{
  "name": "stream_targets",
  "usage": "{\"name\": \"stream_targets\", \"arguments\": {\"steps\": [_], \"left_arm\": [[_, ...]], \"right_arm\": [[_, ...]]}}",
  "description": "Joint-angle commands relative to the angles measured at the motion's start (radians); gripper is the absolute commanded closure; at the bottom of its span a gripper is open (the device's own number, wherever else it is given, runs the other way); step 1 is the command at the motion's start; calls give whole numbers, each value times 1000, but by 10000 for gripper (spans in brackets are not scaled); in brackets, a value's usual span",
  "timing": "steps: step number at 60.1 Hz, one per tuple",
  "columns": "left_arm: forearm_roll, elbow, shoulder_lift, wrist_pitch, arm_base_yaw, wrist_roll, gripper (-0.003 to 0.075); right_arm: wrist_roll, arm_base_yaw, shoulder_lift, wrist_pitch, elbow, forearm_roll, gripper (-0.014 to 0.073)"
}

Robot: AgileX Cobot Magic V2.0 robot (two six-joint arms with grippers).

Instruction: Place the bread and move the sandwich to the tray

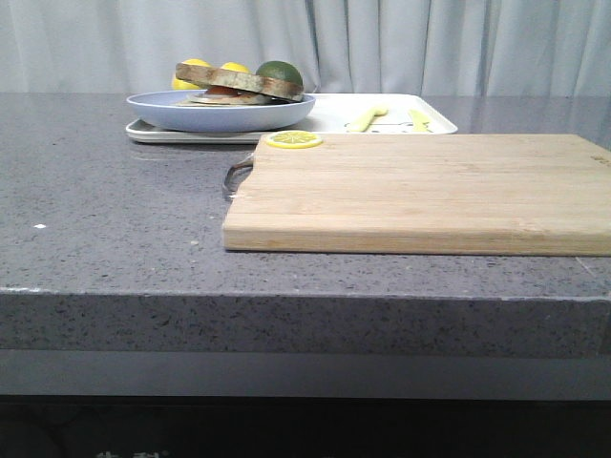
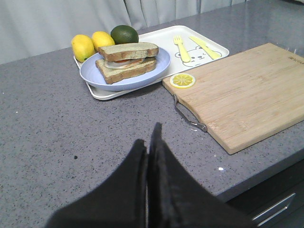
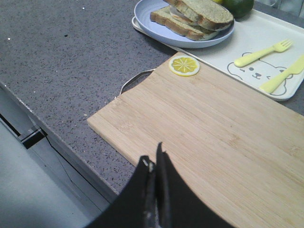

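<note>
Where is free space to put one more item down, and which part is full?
The cutting board is bare apart from the lemon slice at its corner. The counter beside the board's metal handle is also bare. The tray is crowded: plate with sandwich, fruit, fork and knife.

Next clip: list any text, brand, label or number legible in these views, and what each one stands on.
Nothing can be read as text.
Cutting board: a small dark mark at its far corner, too small and blurred to read.
Tray: a printed bear-face drawing, no words visible.
Front view, bottom edge: pale marks cut off by the frame, unreadable.
</note>
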Motion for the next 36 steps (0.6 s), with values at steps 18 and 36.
{"name": "stream_targets", "arguments": {"steps": [18, 36], "left_arm": [[6, 87, -78, -208, 83, -11, 738], [-17, 475, -293, -633, 382, -11, 738]], "right_arm": [[-1, 1, 1, -81, -26, 0, 662], [-1, 1, 1, -81, -26, 0, 662]]}}
